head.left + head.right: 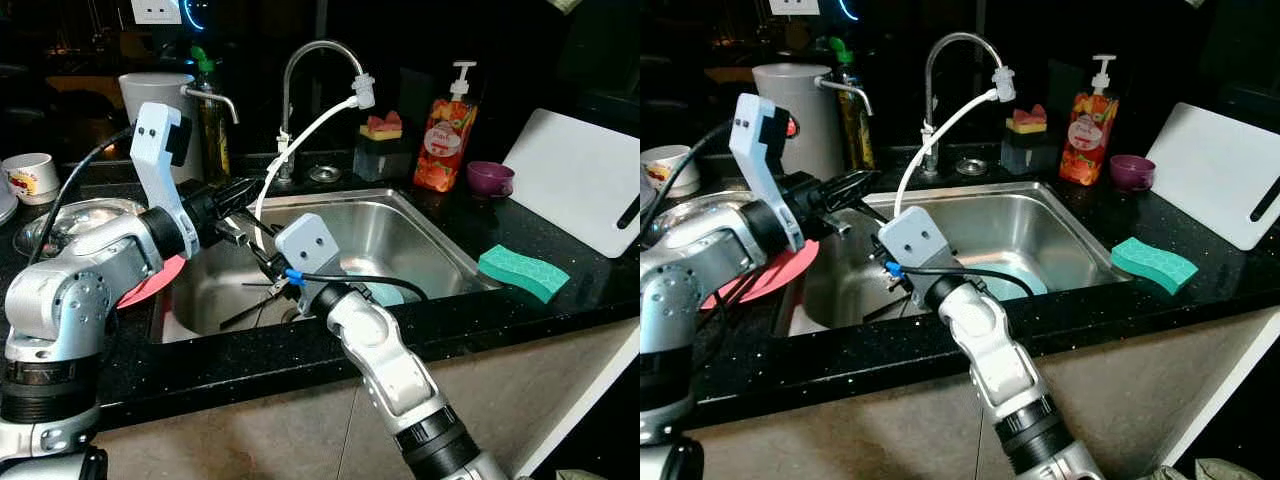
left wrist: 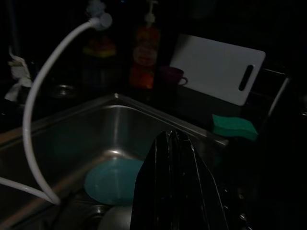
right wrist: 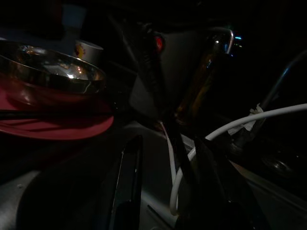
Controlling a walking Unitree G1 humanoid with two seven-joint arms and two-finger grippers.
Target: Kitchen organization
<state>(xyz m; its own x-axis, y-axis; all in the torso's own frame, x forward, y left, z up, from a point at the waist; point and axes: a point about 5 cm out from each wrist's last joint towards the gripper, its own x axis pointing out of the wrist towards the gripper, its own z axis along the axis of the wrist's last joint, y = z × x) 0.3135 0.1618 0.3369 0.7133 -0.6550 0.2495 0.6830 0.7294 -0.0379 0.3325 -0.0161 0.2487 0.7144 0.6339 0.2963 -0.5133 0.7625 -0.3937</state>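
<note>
Both grippers reach over the steel sink (image 1: 440, 255). The left gripper (image 2: 175, 143) has its fingers pressed together, empty, above a teal plate (image 2: 112, 179) on the sink floor. The right gripper (image 3: 163, 191) stands parted near the white hose (image 3: 249, 122); its wrist view shows a red plate (image 3: 57, 124) under a steel bowl (image 3: 48, 69).

White hose (image 1: 290, 150) crosses sink (image 1: 440, 250) ahead of both arms; right basin open.

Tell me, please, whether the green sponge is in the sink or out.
Out: the green sponge lies on the black counter, right of the sink.
</note>
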